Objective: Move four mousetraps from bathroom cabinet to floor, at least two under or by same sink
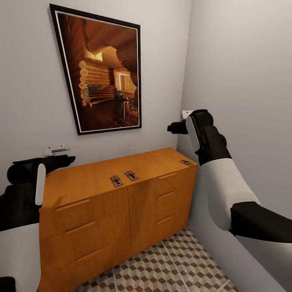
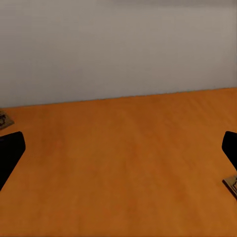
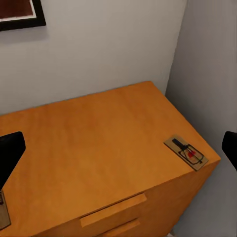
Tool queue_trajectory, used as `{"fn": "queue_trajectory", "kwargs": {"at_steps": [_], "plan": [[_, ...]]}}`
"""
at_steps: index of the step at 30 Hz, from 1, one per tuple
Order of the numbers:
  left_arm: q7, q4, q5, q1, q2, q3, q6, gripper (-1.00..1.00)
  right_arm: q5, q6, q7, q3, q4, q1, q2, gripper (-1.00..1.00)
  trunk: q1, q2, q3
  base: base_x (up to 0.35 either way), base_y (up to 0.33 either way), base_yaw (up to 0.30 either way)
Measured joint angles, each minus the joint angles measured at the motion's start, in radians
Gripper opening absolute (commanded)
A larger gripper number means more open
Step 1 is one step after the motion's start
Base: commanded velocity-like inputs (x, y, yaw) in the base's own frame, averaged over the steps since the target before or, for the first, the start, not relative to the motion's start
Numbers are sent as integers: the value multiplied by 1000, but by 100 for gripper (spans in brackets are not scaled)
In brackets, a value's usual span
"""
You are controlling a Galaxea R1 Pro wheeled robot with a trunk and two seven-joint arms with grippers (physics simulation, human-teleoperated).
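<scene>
Two small flat wooden mousetraps [image 1: 124, 178] lie side by side on top of the low, wide orange-brown wooden cabinet [image 1: 101, 227]. A third small mousetrap [image 1: 187, 163] lies at its right corner, near the wall.

Place: I take this for a room corner in a home.
Walls: plain pale grey.
Picture [image 1: 103, 73]: black-framed, a log-cabin interior, hanging before me.
Cabinet [image 1: 117, 211]: low orange-brown chest with bar handles, pushed against the wall.
Floor [image 1: 170, 267]: tiles in a brown, beige and white cube pattern.
</scene>
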State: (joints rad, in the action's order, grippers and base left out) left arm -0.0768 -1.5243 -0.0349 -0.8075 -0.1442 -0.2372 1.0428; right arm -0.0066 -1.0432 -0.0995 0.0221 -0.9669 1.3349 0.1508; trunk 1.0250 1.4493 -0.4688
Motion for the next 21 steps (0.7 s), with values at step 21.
{"fn": "queue_trajectory", "kwargs": {"at_steps": [21], "plan": [[0,1,-3,0,1,2,0,100,1,0,1,6,1,-2,-3,100,0,0,0,0,0,0]]}}
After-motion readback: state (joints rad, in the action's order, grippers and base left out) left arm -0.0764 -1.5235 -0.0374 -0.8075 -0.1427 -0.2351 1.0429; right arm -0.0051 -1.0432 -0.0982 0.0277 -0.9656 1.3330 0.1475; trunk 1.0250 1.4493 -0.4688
